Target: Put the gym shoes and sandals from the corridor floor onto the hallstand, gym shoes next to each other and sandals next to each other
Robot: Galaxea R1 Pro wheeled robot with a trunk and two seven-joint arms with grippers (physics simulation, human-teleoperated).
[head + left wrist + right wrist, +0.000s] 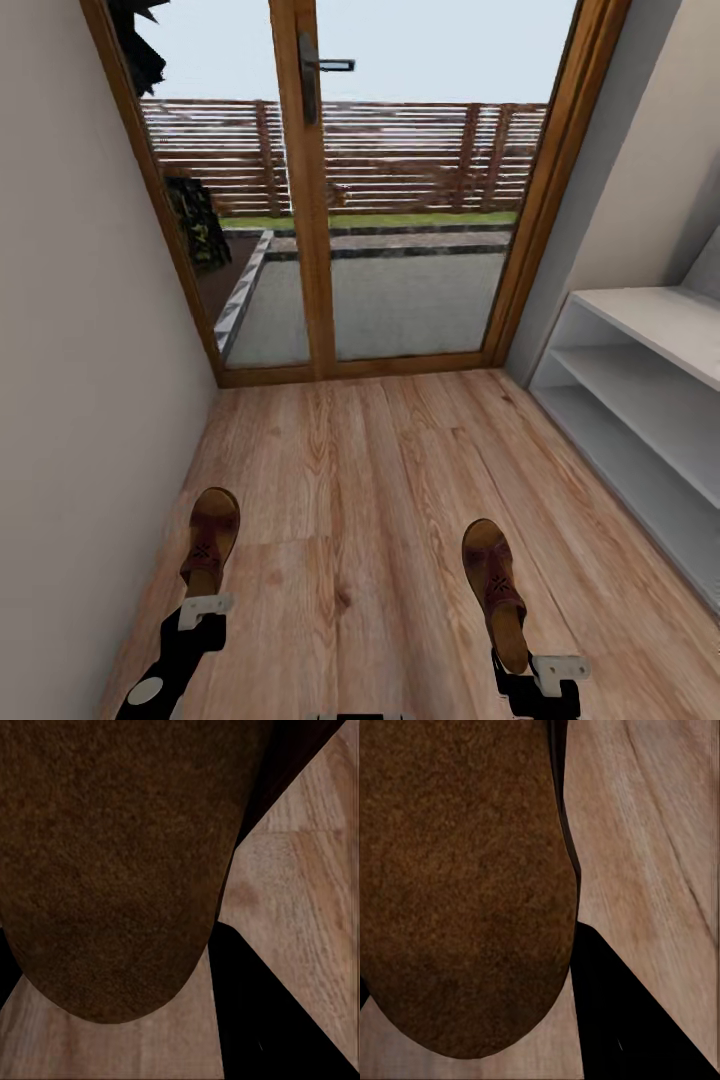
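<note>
You have a brown leather sandal in each arm. In the head view the left sandal (208, 540) sits at about 7 o'clock, toe pointing away from you, its heel end meeting the left claw (204, 606), whose light bracket shows just under the heel. The right sandal (495, 590) sits at about 5 o'clock, also toe forward, with its heel at the right claw (556, 668). Each claw appears clamped on its sandal's heel, though the fingers themselves are hidden behind the shoes, so you cannot see the exact grip.

In the left wrist view the brown, grainy sole of the left sandal (112, 870) covers most of the frame, with the corridor floor (292, 900) beyond it. The right wrist view gives you the same: the right sandal's sole (461, 885) close up, plank flooring (645, 855) beside it.

Both sandals sit over the wood-grain corridor floor (340, 480); whether they touch it cannot be told. The hallstand (650, 330), light grey with open shelves, stands along the wall at about 3 o'clock, well apart from both sandals. A glazed wooden door (310, 200) fills 12 o'clock.
</note>
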